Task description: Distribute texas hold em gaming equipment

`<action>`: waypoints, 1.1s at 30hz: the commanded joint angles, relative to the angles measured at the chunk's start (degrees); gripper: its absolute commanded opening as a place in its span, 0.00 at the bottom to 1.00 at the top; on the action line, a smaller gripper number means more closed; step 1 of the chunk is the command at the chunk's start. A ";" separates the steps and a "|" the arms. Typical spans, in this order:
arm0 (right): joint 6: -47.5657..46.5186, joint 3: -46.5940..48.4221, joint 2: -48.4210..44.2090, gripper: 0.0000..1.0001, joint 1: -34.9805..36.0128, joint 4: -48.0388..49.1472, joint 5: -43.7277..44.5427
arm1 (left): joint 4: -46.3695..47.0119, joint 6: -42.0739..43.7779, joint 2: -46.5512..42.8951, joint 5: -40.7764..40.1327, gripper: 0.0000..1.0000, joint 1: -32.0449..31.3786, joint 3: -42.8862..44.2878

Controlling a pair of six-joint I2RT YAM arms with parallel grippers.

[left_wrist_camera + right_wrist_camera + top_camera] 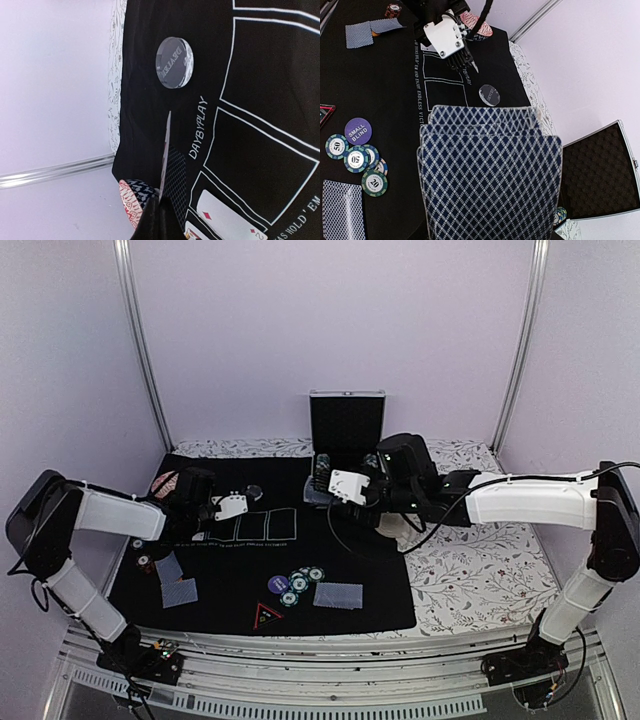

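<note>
My left gripper (162, 200) is shut on one playing card (167, 150), held edge-on just above the black mat (270, 100). In the top view it (243, 502) hangs at the mat's left rear. A clear dealer button (174, 62) lies ahead of it, and two face-up cards (227, 220) lie in the printed boxes. My right gripper (326, 480) is raised over the mat's rear centre. A fanned deck of blue diamond-backed cards (490, 175) fills its view and hides its fingers. Green-and-white chips (355, 160) and a purple small-blind button (358, 131) lie near the front.
Face-down card pairs lie at the front right (338, 595) and front left (180, 590) of the mat. An open foam-lined case (347, 425) stands at the back. A red-patterned object (131, 200) sits at the mat's left rear corner. A red triangle marker (266, 616) lies near the front edge.
</note>
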 commanded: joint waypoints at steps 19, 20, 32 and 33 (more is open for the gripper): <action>0.44 -1.56 -4.65 0.42 -0.15 1.79 -0.56 | -19.80 -0.41 1.63 19.64 0.00 1.71 -1.06; 0.44 -1.58 -4.69 0.42 -0.18 1.77 -0.52 | -19.60 -1.02 1.75 19.46 0.00 1.73 -0.82; 0.35 -1.72 -4.80 0.42 -0.14 1.69 -0.44 | -20.64 -7.59 7.56 14.63 0.00 3.73 4.39; 0.36 -1.87 -4.86 0.42 -0.17 1.75 -0.43 | -20.64 -7.78 7.63 14.80 0.00 3.82 4.47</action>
